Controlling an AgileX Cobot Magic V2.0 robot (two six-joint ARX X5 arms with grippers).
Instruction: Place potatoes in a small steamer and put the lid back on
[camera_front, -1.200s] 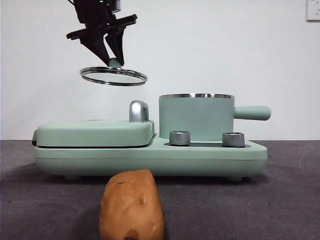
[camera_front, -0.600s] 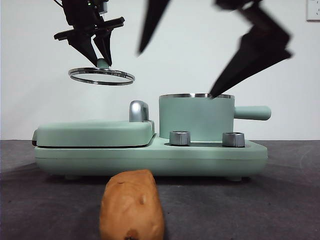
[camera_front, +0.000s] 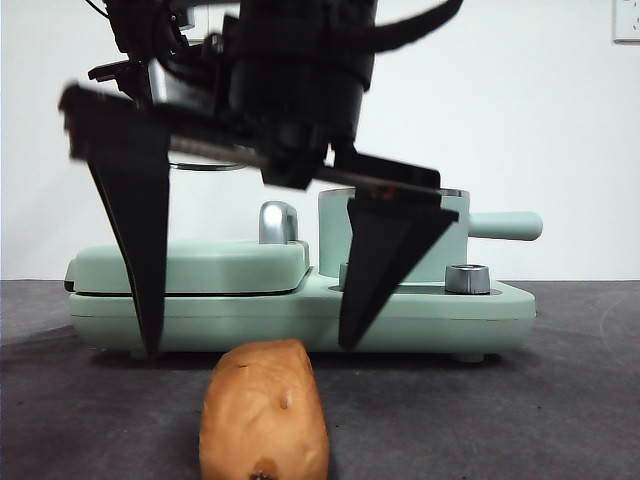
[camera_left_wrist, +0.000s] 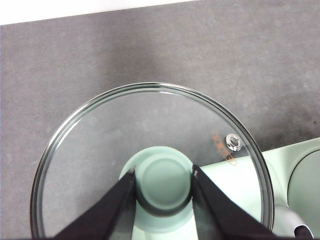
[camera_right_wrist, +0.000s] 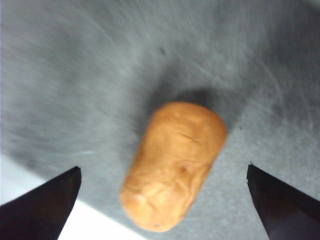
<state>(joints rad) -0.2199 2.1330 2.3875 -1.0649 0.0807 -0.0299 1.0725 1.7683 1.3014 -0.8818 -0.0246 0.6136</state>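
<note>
1 potato, 1 pot, 1 glass lid, 1 green cooker base. 2 knobs on base, only 1 fully in view. 2 grippers: left gripper, right gripper.

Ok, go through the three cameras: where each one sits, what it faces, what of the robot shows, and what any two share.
Front view: low at table height, looking level across at the potato and the small steamer; the right claw, wide open, hangs big and dark above the potato.
Left wrist view: on the left arm, looking down on the lid; the left claw pinches its knob.
Right wrist view: on the right arm, looking down at the potato; jaw tips show at both bottom corners.
Shared: front and right wrist views both show the potato.
</note>
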